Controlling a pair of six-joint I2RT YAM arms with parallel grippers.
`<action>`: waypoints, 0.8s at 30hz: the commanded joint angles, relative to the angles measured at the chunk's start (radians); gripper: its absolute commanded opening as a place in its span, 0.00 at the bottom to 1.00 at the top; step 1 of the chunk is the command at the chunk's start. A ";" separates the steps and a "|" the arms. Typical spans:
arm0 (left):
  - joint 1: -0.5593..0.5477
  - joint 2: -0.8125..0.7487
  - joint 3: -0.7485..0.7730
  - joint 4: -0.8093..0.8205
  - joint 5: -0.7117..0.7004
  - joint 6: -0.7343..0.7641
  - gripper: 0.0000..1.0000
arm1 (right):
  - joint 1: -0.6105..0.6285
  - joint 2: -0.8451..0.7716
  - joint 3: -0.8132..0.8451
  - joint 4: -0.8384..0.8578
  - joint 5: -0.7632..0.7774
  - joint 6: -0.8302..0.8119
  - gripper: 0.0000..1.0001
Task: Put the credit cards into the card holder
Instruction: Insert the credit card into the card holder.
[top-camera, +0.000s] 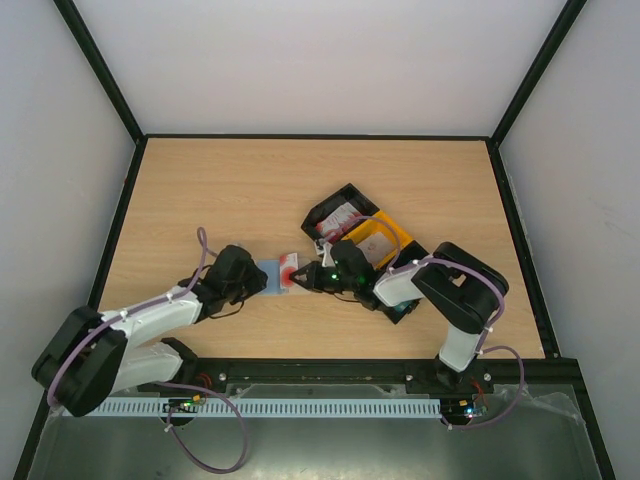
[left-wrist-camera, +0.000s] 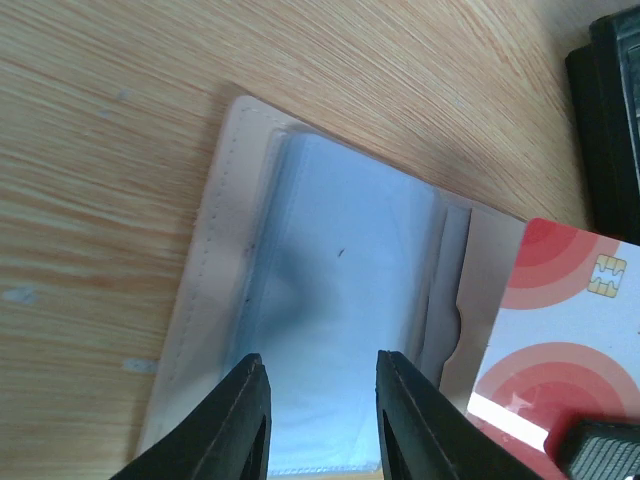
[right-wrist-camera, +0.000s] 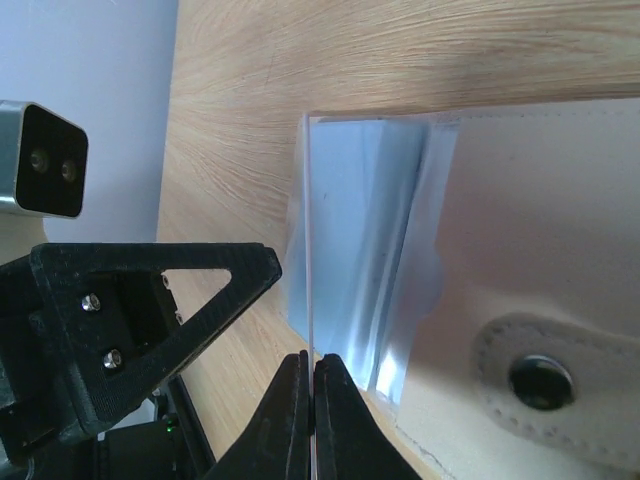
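The card holder (left-wrist-camera: 330, 250) lies open on the table, beige around the rim with greyish-blue sleeves inside; it also shows in the top view (top-camera: 271, 276). My left gripper (left-wrist-camera: 318, 375) stands partly open over its near end, one finger either side of the blue sleeve. A red-and-white credit card (left-wrist-camera: 565, 340) is pinched on edge in my shut right gripper (right-wrist-camera: 312, 362). The card's thin edge (right-wrist-camera: 311, 250) reaches the sleeve openings of the holder (right-wrist-camera: 530, 230). From above, the card (top-camera: 291, 270) sits between the two grippers (top-camera: 256, 277) (top-camera: 305, 277).
A black-and-yellow three-compartment tray (top-camera: 392, 228) lies just behind the right arm, with another card (top-camera: 338, 215) in its black part. Its dark corner (left-wrist-camera: 610, 120) shows at the right in the left wrist view. The holder's snap button (right-wrist-camera: 540, 380) faces up.
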 joint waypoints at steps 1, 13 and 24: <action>-0.003 0.075 0.056 0.022 0.030 0.044 0.31 | 0.006 0.042 0.038 0.030 -0.004 0.001 0.02; -0.003 0.073 0.059 -0.056 -0.027 0.011 0.38 | 0.006 0.136 0.089 -0.008 -0.027 0.039 0.02; -0.004 0.116 0.047 -0.077 -0.056 0.017 0.36 | 0.006 0.155 0.088 -0.076 0.038 0.081 0.02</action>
